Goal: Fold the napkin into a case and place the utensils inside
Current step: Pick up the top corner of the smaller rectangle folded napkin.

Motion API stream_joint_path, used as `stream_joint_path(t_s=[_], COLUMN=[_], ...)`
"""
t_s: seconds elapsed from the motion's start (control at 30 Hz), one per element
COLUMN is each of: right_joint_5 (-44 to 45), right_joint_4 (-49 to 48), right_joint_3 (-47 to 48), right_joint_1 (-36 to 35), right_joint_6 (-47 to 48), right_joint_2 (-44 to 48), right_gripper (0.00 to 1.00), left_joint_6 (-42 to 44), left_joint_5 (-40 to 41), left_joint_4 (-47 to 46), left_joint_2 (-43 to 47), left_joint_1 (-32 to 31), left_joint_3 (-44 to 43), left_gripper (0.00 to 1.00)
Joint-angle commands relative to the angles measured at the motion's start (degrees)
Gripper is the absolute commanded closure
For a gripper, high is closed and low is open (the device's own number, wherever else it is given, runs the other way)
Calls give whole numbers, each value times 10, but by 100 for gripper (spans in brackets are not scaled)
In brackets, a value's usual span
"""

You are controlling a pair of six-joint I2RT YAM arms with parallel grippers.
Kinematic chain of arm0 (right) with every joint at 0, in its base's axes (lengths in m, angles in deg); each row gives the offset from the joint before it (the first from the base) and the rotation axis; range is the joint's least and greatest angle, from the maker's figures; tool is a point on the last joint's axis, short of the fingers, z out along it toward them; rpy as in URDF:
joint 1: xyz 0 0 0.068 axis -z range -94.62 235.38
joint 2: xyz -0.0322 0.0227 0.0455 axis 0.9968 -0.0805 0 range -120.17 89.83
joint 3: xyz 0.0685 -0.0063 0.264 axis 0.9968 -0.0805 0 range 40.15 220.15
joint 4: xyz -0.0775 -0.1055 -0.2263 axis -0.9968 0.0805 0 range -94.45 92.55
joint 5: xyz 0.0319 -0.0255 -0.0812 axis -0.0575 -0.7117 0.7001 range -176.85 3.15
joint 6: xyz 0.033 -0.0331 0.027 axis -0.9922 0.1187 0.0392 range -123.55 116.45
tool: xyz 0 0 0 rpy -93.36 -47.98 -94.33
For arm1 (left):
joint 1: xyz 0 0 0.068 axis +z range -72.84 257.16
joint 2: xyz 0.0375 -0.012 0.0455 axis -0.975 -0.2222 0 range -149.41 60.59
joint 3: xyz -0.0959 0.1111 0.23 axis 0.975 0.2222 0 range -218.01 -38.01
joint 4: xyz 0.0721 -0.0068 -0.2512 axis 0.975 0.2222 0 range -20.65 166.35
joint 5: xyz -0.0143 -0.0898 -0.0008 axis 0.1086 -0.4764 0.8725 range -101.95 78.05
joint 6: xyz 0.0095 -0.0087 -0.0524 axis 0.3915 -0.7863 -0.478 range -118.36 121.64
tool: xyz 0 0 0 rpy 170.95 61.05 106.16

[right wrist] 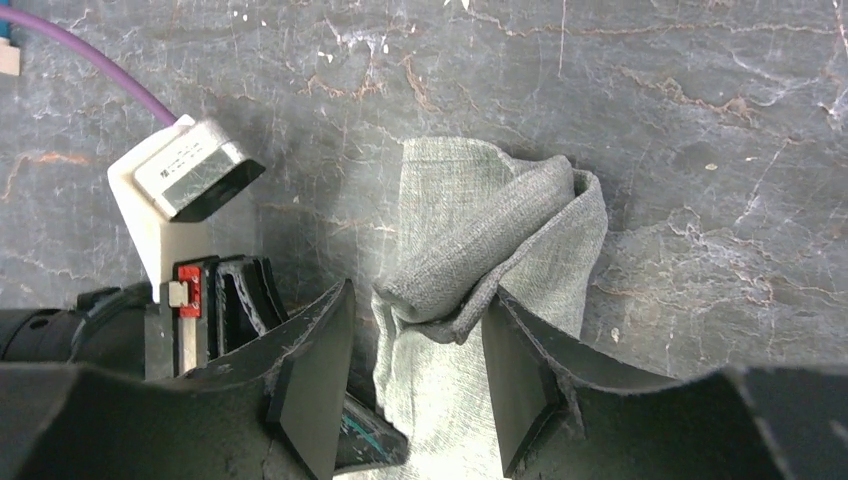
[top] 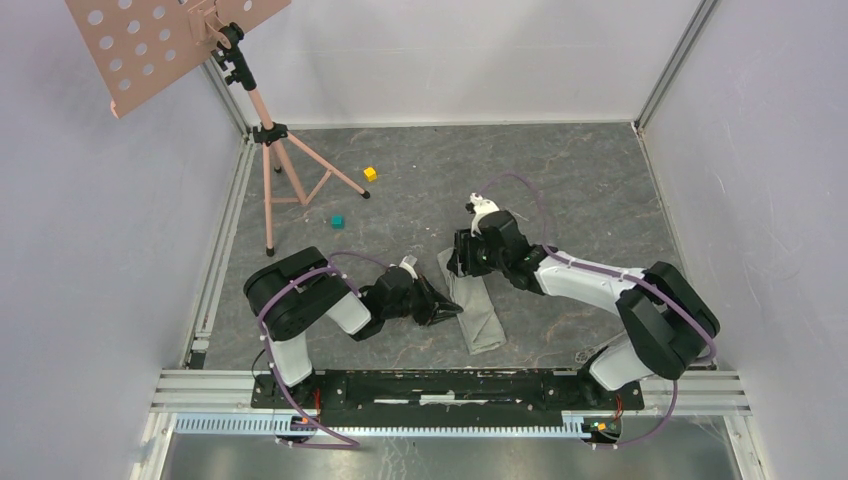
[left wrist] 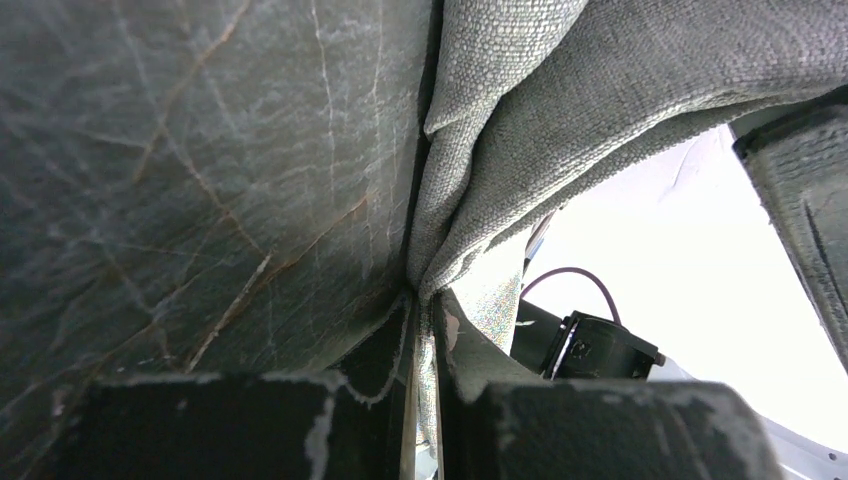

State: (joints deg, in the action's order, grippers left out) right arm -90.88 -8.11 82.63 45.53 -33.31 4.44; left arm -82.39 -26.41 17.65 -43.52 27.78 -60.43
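Left hand (left wrist: 422, 310): clamped on napkin (left wrist: 520, 110) edge, one layer raised. Right hand (right wrist: 415, 365): spread, astride the bunched fold, frame centre. Napkin: narrow strip on desk (right wrist: 700, 120), lower centre of top view. Likely risk: edge slips free, or crooked right closure drags strip, pocket collapses.

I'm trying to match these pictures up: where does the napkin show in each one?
Top view: napkin lower centre, a long folded strip.
Left wrist: napkin upper right, narrowing into the left gripper's pinch.
Right wrist: napkin centre, bunched between the open right gripper.
Shared landmark: the dark veined table.
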Motion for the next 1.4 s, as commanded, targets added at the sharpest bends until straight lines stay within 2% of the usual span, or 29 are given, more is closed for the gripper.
stream_joint_path(t_s=[0.0,0.37,0.63,1.1,1.37], right_joint_5=[102,275,366,404,389], right_joint_4=[36,151,207,195,177], right_joint_3=[50,135,190,186,195], right_joint_1=[-33,-112,-159,-173,-173], right_joint_6=[-6,10,15,-5,-14], right_joint_2=[-15,-65,-96,-118,-136], right_gripper=[45,45,45,49,48], left_joint_6=[13,21,21,27,26], left_joint_5=[41,39,37,34,34], left_joint_4=[82,91,92,97,95], left_joint_2=[-7,-5,-6,-3,-6], left_joint_1=[-4,-4,-4,-4,-4], left_joint_3=[1,-5,-7,-10,-9], left_gripper=[93,93,93,93,93])
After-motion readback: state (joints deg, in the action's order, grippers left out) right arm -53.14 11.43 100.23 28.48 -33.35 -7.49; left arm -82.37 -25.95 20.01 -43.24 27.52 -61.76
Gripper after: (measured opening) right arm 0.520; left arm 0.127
